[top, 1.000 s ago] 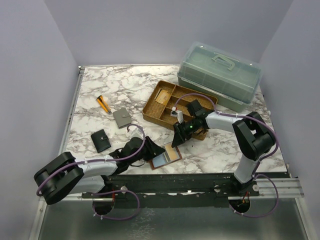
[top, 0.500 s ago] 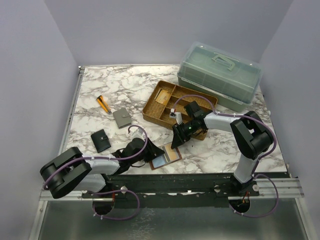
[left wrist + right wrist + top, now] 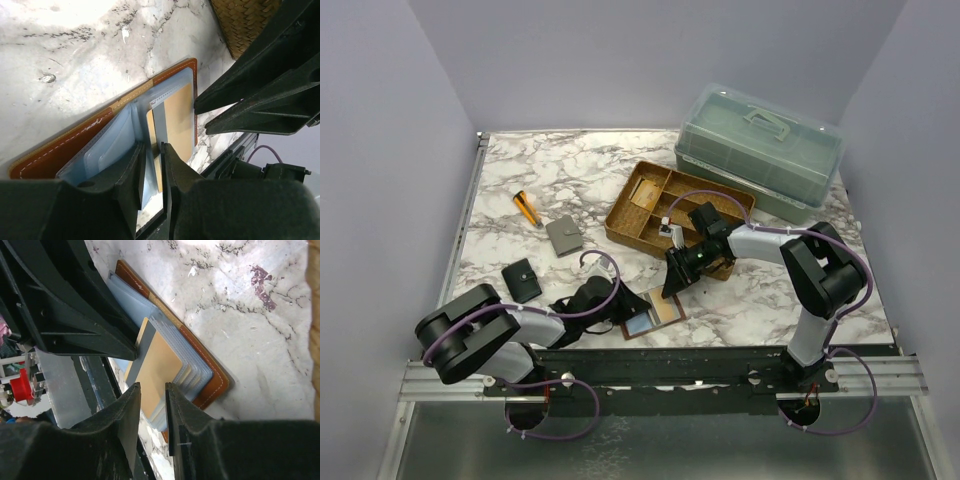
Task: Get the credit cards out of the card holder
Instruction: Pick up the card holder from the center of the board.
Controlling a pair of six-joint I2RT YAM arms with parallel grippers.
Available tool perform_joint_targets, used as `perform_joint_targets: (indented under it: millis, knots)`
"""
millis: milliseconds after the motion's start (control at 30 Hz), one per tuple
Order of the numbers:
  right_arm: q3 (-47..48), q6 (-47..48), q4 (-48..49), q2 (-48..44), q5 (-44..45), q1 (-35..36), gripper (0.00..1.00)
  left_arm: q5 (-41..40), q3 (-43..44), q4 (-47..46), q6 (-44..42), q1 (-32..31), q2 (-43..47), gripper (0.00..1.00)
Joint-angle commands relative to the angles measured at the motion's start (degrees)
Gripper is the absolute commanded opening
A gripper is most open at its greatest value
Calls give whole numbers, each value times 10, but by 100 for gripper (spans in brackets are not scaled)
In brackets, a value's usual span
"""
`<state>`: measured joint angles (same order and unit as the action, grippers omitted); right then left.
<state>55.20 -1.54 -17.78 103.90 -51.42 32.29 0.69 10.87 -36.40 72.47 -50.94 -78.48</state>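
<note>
The card holder [image 3: 638, 326] lies open near the table's front edge, brown leather [image 3: 55, 150] outside with light-blue plastic sleeves. A tan credit card [image 3: 160, 365] sticks partly out of the sleeves; it also shows in the left wrist view [image 3: 178, 120]. My left gripper [image 3: 625, 303] rests at the holder's left side, its jaws a narrow gap apart [image 3: 153, 150] over a sleeve edge. My right gripper [image 3: 672, 283] hovers just above the tan card, its jaws slightly apart [image 3: 152, 387] with nothing between them. The holder's brown edge [image 3: 212, 377] shows beside the card.
A woven tray [image 3: 650, 190] with compartments sits behind the right gripper, and a teal lidded box [image 3: 760, 150] stands at the back right. A grey wallet [image 3: 563, 236], a black wallet [image 3: 523, 280] and an orange pen-like item [image 3: 528, 208] lie at the left.
The left arm's elbow has swung right and forward, while its gripper stayed at the holder. The right gripper and the holder have barely moved.
</note>
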Motion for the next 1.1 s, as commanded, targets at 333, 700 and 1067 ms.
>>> perform_joint_targets:
  millis: [333,700,1067]
  knots:
    - [12,-20,3,34,-3,5,32,33,2,-53,7,2,-28,27]
    - [15,-21,0,43,-8,6,31,35,-19,-122,47,10,-61,18]
    - [22,66,-29,-49,-99,-28,47,68,-46,-146,-62,25,9,0]
